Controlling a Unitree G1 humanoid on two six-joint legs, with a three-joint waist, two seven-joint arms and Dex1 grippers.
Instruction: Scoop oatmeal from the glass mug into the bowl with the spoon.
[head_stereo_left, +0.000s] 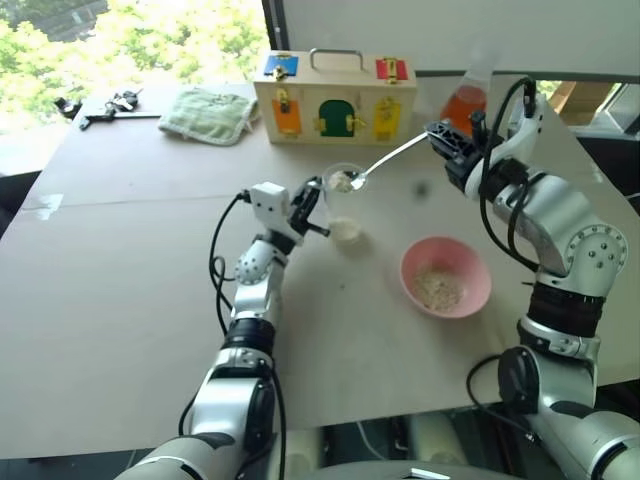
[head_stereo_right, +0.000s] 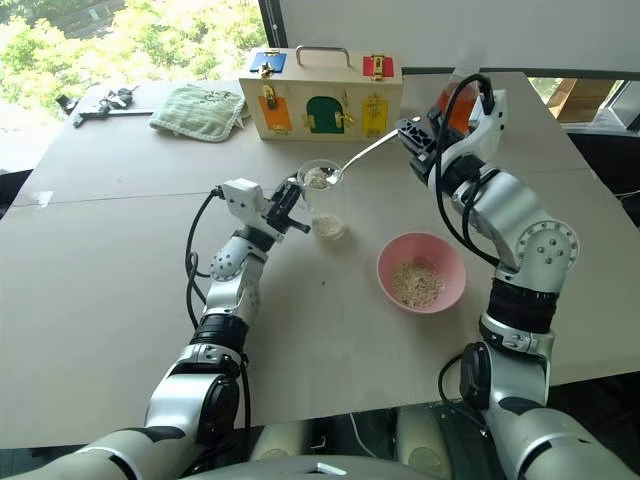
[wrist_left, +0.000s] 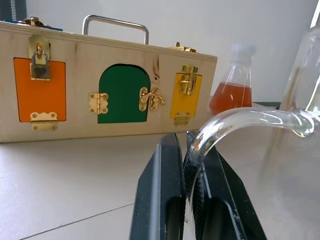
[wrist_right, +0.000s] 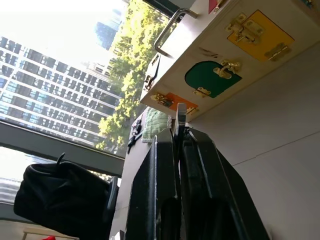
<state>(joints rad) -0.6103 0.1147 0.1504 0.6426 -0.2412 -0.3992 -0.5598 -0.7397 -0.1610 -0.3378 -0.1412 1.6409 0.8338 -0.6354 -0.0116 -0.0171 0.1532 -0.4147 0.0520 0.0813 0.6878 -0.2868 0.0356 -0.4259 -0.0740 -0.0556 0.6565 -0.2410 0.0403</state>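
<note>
The glass mug (head_stereo_left: 344, 205) stands mid-table with a clump of oatmeal (head_stereo_left: 345, 231) at its bottom. My left gripper (head_stereo_left: 313, 208) is shut on the mug's curved handle (wrist_left: 240, 120), seen close up in the left wrist view. My right gripper (head_stereo_left: 437, 135), raised to the right of the mug, is shut on the handle of the spoon (head_stereo_left: 388, 160). The spoon slopes down to the left, and its small bowl, carrying oatmeal (head_stereo_left: 342, 181), sits at the mug's rim. The pink bowl (head_stereo_left: 411, 262) lies to the right and nearer me, with a layer of oatmeal (head_stereo_left: 437, 289) inside.
Behind the mug stands a wooden latch box (head_stereo_left: 335, 105) with coloured doors. A flask of orange liquid (head_stereo_left: 465, 100) is just behind my right gripper. A green cloth (head_stereo_left: 208, 113) and dark small items (head_stereo_left: 110, 103) lie at the far left of the table.
</note>
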